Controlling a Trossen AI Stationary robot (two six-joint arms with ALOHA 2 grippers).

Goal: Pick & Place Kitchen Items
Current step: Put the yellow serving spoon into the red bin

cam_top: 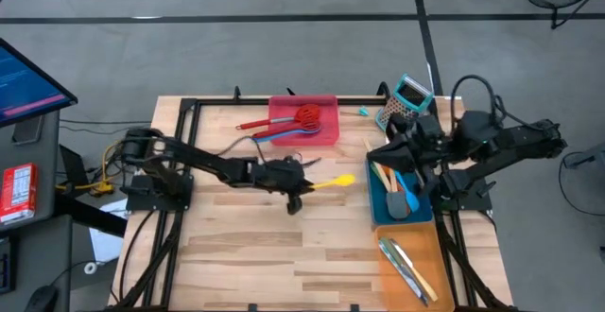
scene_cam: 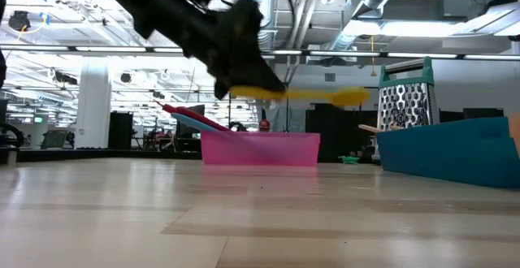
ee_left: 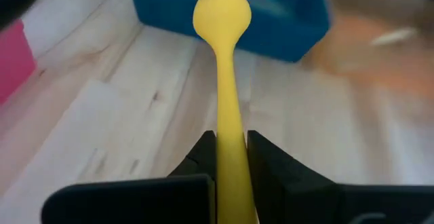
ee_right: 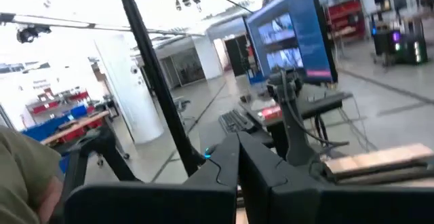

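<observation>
The left gripper was clamped on the yellow spoon, holding it level above the table, between the pink tray and blue tray. The right gripper waited, fingers closed and empty, over the blue tray.

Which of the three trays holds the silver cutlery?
The orange tray, at the table's right edge, nearest the front. The blue tray beside it holds coloured utensils; the pink tray sits apart.
</observation>
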